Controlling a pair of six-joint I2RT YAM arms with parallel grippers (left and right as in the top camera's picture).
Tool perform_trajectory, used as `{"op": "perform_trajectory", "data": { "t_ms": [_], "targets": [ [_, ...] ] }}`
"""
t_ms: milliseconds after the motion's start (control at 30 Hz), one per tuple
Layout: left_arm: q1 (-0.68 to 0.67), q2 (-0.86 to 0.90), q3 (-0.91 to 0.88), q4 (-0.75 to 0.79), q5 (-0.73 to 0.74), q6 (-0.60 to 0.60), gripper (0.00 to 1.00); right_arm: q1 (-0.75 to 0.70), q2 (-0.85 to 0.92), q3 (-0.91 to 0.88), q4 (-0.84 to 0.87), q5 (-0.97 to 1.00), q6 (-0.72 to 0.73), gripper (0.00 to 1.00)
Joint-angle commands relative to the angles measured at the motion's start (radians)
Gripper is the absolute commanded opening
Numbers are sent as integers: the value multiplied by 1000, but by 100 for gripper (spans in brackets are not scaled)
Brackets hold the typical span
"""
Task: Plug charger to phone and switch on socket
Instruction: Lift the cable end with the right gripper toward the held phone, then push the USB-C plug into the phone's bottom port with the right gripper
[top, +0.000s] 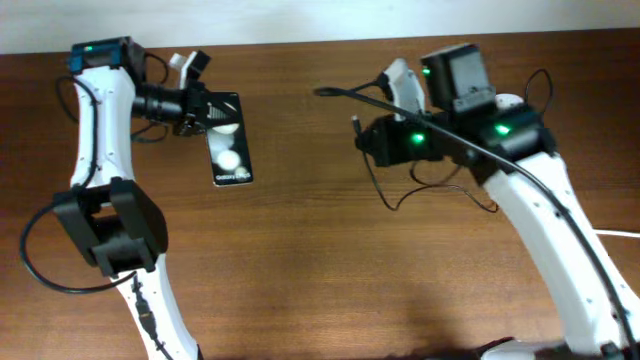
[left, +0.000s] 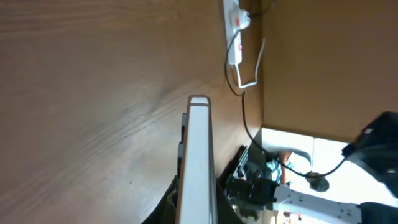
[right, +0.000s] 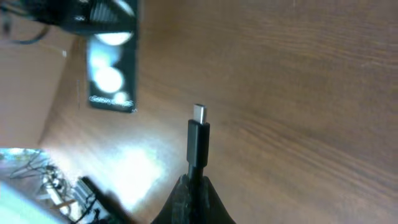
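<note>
The black phone (top: 231, 148) with two white round patches is held face up over the back left of the table. My left gripper (top: 199, 112) is shut on its far end; in the left wrist view the phone's pale edge (left: 198, 149) runs out from between the jaws (left: 198, 202). My right gripper (top: 361, 135) is shut on the charger's plug tip (right: 199, 130), held above the table and pointing toward the phone (right: 111, 68), well apart from it. The thin black cable (top: 392, 195) loops below. The socket (left: 234, 18) shows far off in the left wrist view.
A thick white cord (top: 620, 233) leaves at the right edge. The right arm covers the back right of the table, hiding the socket in the overhead view. Bare brown wood (top: 330, 270) fills the middle and front. A thin black cable (left: 244, 106) hangs from the charger's plug.
</note>
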Motion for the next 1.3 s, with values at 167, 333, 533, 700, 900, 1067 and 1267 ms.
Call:
{"op": "perform_trajectory", "data": {
  "t_ms": [167, 333, 533, 700, 900, 1067, 1267],
  "targets": [
    [-82, -31, 10, -4, 121, 91, 0, -8, -267, -287, 138, -57, 68, 4],
    [-111, -31, 10, -3, 135, 91, 0, -8, -359, -511, 299, -162, 127, 4],
    [-110, -31, 10, 3, 252, 90, 0, -8, -360, -533, 314, -172, 127, 4],
    [-108, -31, 10, -5, 393, 89, 0, -120, -388, -533, 293, -303, 87, 4],
    [-109, -31, 10, -5, 487, 82, 0, -288, -404, -533, 124, -420, -54, 4],
    [-109, -31, 10, -5, 530, 82, 0, -252, -393, -533, 99, -423, -69, 4],
    [-108, -31, 10, -5, 530, 82, 0, -163, -314, -534, 168, -457, -68, 4]
  ]
}}
